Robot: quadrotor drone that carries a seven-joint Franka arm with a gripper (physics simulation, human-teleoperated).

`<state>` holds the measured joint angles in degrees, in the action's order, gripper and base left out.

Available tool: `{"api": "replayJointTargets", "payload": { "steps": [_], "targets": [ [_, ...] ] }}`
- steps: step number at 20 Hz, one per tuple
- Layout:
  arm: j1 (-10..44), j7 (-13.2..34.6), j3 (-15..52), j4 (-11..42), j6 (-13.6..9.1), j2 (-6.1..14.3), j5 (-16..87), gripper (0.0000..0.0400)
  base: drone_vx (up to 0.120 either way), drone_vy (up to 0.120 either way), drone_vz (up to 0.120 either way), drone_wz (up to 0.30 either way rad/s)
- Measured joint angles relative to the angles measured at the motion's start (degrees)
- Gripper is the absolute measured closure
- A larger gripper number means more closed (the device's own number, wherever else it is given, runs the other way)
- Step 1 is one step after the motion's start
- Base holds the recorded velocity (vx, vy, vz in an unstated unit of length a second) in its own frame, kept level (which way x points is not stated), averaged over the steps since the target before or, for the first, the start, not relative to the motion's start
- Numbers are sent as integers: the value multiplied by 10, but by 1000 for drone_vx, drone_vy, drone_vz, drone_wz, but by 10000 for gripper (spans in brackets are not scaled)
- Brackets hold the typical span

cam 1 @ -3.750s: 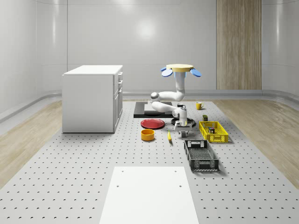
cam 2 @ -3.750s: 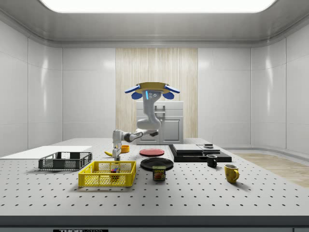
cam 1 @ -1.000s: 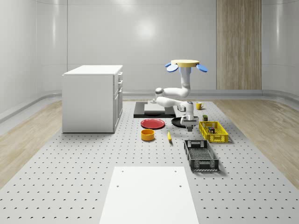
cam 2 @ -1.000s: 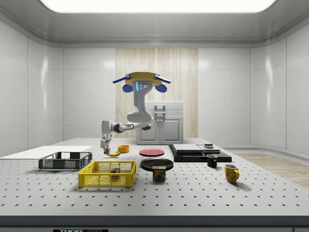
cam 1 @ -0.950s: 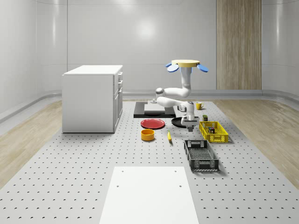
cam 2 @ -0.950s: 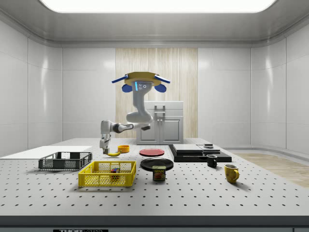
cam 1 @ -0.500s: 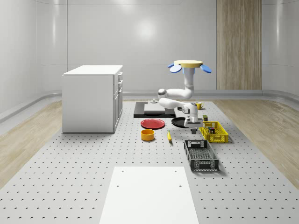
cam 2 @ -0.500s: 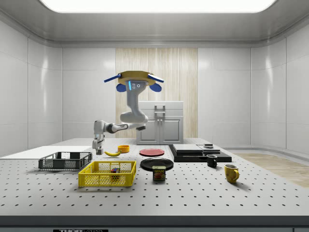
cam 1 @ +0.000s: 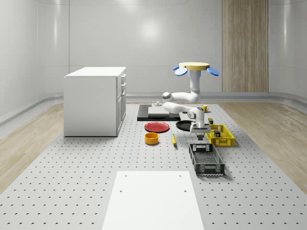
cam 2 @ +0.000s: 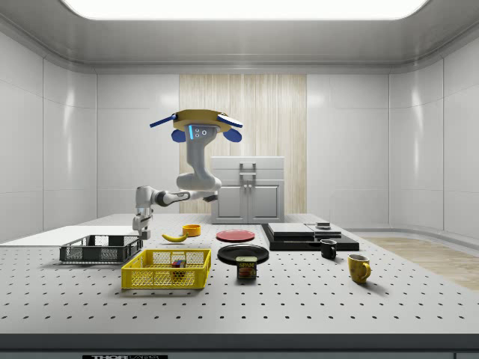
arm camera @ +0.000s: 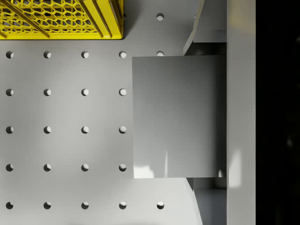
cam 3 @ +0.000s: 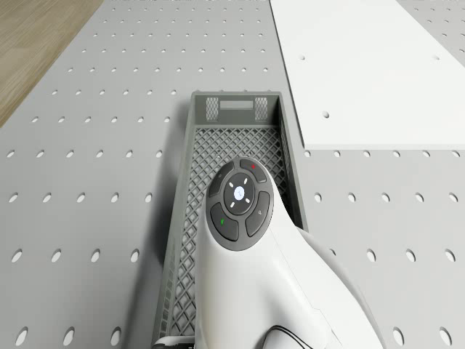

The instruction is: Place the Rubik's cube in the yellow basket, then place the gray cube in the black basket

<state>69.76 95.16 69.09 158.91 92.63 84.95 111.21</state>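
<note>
Clearly the pincer is clamped on the gray cube, above the black basket.

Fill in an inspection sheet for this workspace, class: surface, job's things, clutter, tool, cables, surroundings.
Surface: perforated gray table, white panel on it.
Job's things: Rubik's cube lies in the yellow basket; gray cube held between the fingers; black basket holds nothing seen.
Clutter: banana, red plate, yellow bowl, can, two mugs.
Tool: tool hangs above the black basket's end; drone hovers.
Cables: nothing seen.
Surroundings: white cabinet, wood floor.
</note>
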Motion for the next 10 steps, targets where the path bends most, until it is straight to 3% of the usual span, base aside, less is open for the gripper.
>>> {"api": "replayJointTargets", "payload": {
  "steps": [10],
  "targets": [
    [1,1,0,0,2,2,-1,149,120,0,0,0]
  ]
}}
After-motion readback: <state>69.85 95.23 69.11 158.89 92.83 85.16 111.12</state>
